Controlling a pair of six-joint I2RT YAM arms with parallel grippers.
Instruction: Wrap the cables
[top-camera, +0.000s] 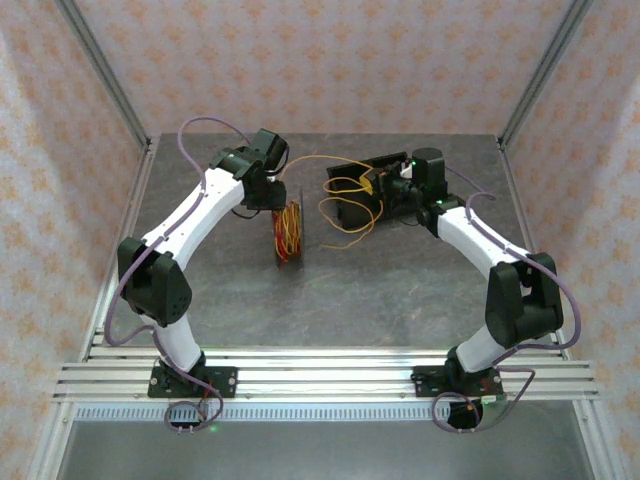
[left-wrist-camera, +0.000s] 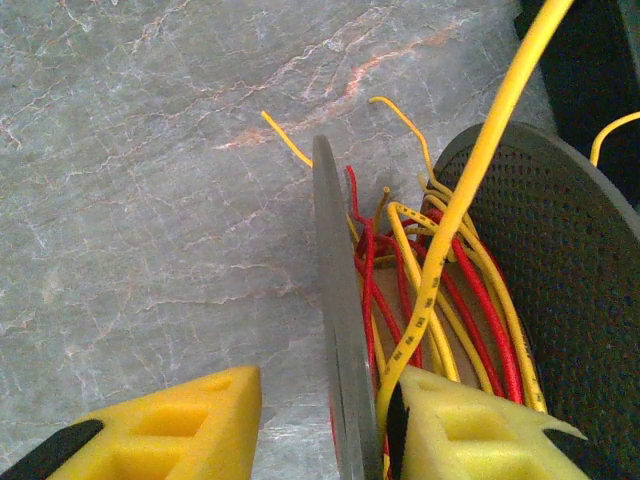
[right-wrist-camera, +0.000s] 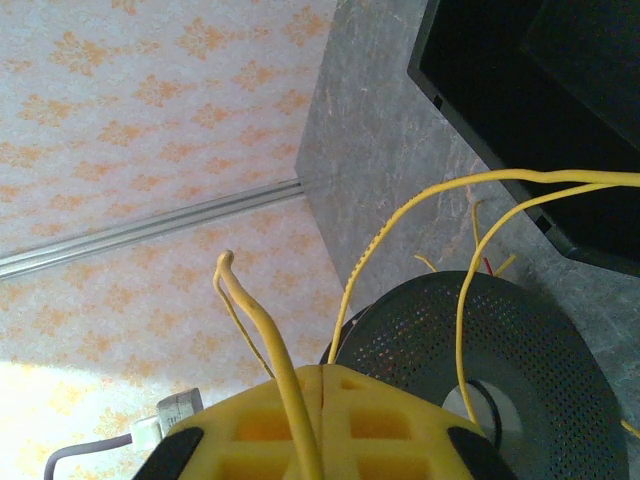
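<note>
A dark grey spool (top-camera: 290, 232) stands on edge mid-table, with red and yellow cables (left-wrist-camera: 440, 300) wound loosely between its flanges. My left gripper (top-camera: 268, 195) hangs just behind and above it. In the left wrist view this gripper (left-wrist-camera: 325, 385) is open: its yellow foam fingers (left-wrist-camera: 170, 425) straddle the near grey flange (left-wrist-camera: 335, 330), with a gap left of the flange and one yellow cable (left-wrist-camera: 470, 190) against the right finger. My right gripper (right-wrist-camera: 322, 370) is shut on a yellow cable (right-wrist-camera: 265, 330) whose bent end sticks out. Loose yellow loops (top-camera: 350, 215) trail between the spool and the right gripper (top-camera: 385, 185).
A black box (top-camera: 370, 175) sits at the back of the table beside the right gripper, also seen as a black box (right-wrist-camera: 530, 100) in the right wrist view. Patterned walls (top-camera: 320, 60) close in the back and sides. The marbled grey table (top-camera: 380, 290) lies in front of the spool.
</note>
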